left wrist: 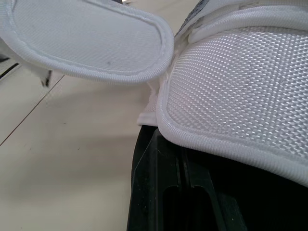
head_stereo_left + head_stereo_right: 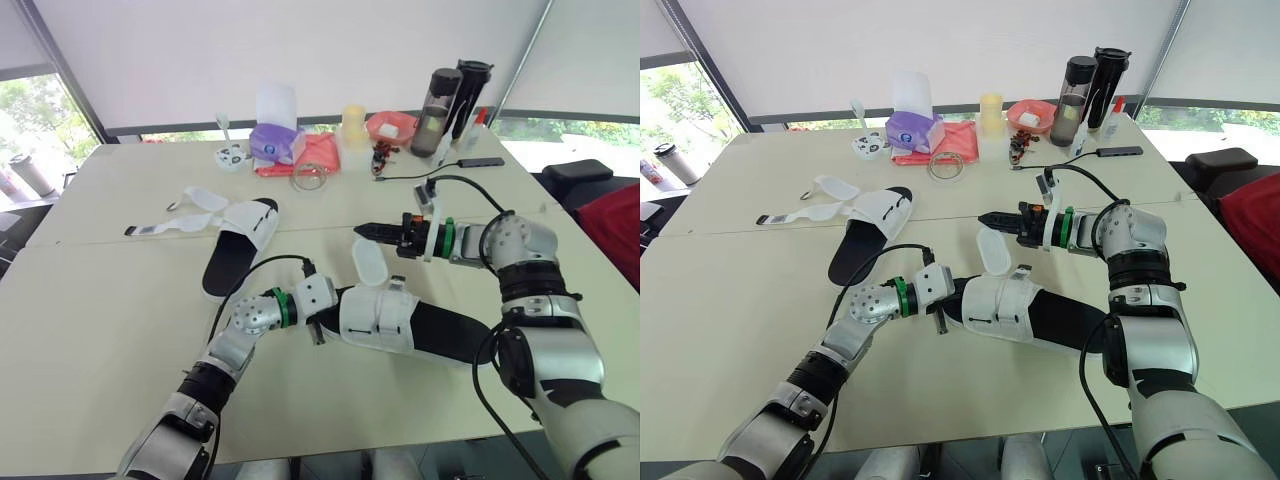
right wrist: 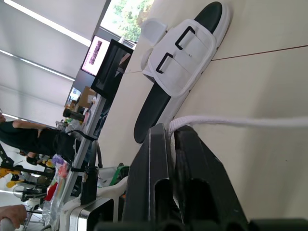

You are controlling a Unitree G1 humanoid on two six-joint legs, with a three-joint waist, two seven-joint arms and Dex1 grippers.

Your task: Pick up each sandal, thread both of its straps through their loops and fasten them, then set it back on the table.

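Left end effector [image 2: 322, 328] clamps sandal [image 2: 380, 320]; inward-pointing right end effector [image 2: 360, 229] pinches strap [image 2: 369, 266].

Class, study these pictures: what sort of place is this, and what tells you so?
Probably an office or lab meeting room: large pale tables pushed together, wide windows with roller blinds, and a tissue box and drink bottles at the far edge.

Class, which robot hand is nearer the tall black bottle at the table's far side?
Right. The right hand, shut on a strap, is mid-table before the bottle; the left hand is nearer the robot, at the sandal.
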